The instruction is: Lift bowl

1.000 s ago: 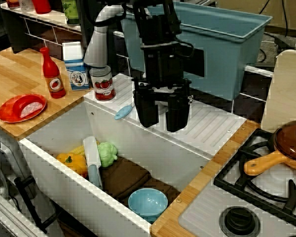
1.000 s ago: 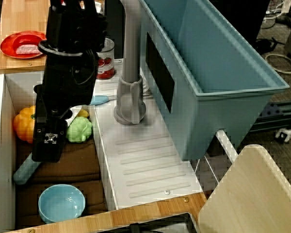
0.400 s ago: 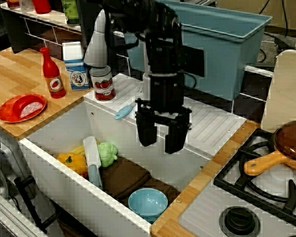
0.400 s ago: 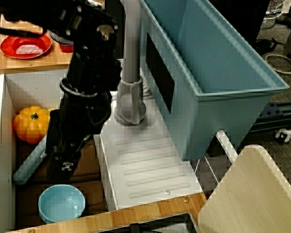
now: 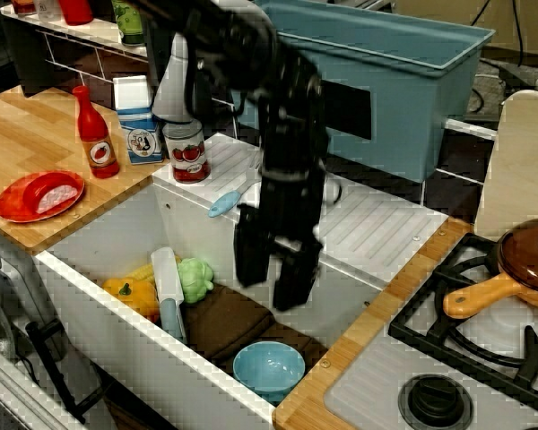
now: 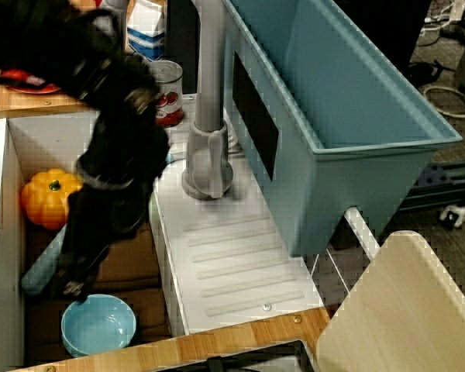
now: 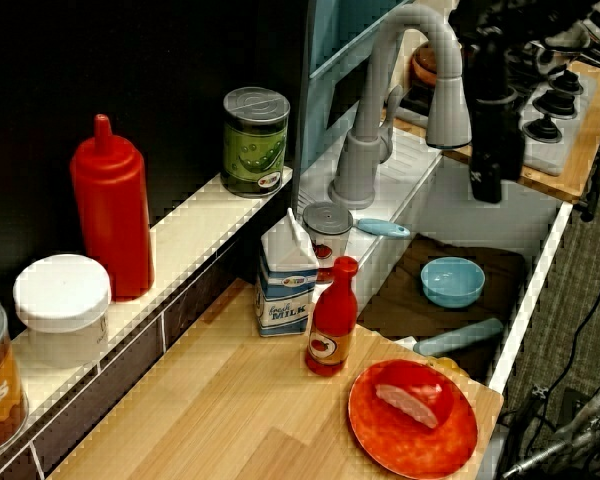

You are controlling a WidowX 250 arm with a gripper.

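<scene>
The small light-blue bowl sits upright on a brown cloth at the near end of the white sink; it also shows in the overhead view as the bowl and in the side view as the bowl. My black gripper hangs inside the sink, above and a little behind the bowl, not touching it. Its two fingers stand apart with nothing between them. From overhead the gripper is motion-blurred just above the bowl's far rim.
In the sink lie an orange pumpkin, a green toy vegetable and a blue-handled tool. The grey faucet, tomato can and large blue tub stand behind. A red plate rests at the left, a stove pan at the right.
The arm has come down from higher above the sink, ending nearer the bowl. The fingers stayed apart. The bowl has not moved.
</scene>
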